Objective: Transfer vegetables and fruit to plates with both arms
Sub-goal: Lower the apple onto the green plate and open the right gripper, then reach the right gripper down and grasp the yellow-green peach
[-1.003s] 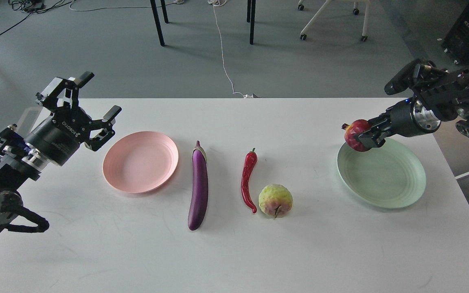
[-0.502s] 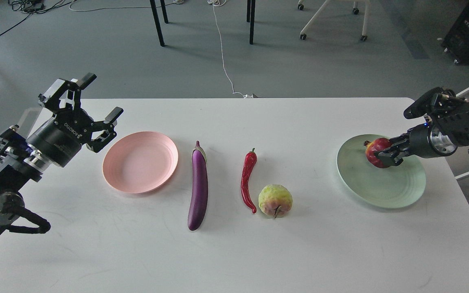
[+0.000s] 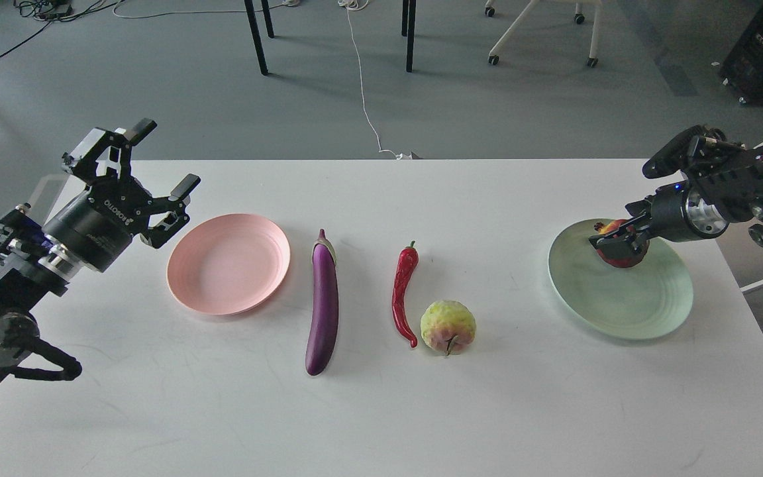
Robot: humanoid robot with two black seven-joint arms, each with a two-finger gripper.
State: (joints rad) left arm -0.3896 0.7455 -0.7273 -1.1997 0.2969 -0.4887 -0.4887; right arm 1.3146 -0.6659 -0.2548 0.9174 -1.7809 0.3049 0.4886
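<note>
Since half a second ago, right tool (image 3: 620, 243) has opened and lowered slightly over the dark red fruit (image 3: 623, 255) on the mint plate (image 3: 620, 311). Left tool (image 3: 159, 179) hangs wide open, empty, above the bench (image 3: 381, 411).

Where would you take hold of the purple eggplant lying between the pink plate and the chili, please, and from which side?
Grip the eggplant across its mid-length, coming straight down from above. It lies flat on the table, long axis running away from the robot, so fingers closing left-right should span its narrow width. The open left gripper is nearer; the pink plate and chili leave room either side.
</note>
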